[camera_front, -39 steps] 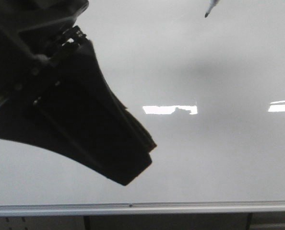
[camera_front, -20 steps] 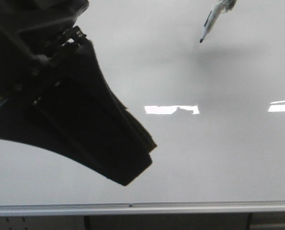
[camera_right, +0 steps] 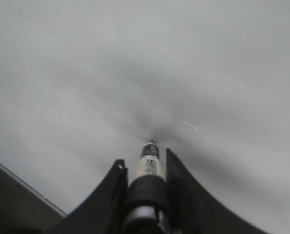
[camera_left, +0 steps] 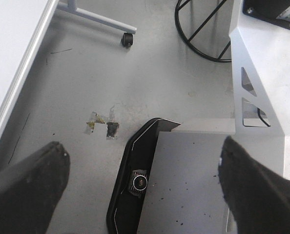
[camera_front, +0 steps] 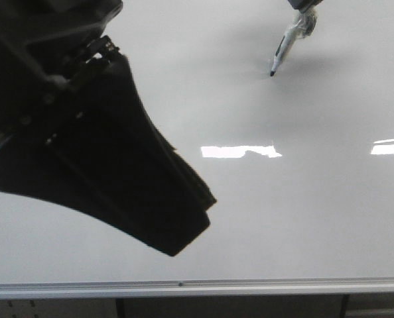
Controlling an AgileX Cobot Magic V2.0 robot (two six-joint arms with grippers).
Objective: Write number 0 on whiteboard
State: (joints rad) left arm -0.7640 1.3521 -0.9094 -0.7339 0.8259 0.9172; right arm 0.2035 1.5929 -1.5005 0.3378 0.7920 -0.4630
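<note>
Down on the grey floor sit scraps of torn tape with a dark patch among them, and a thin dark scratch lies off beside them. A caster wheel stands at the end of a slanted pale metal leg, with a black spoked ring close by. A perforated white metal bracket rises alongside, and a small round camera lens looks up from a curved black housing.

A grey scuffed floor carries tape scraps, a castor wheel and a black spoked ring.
</note>
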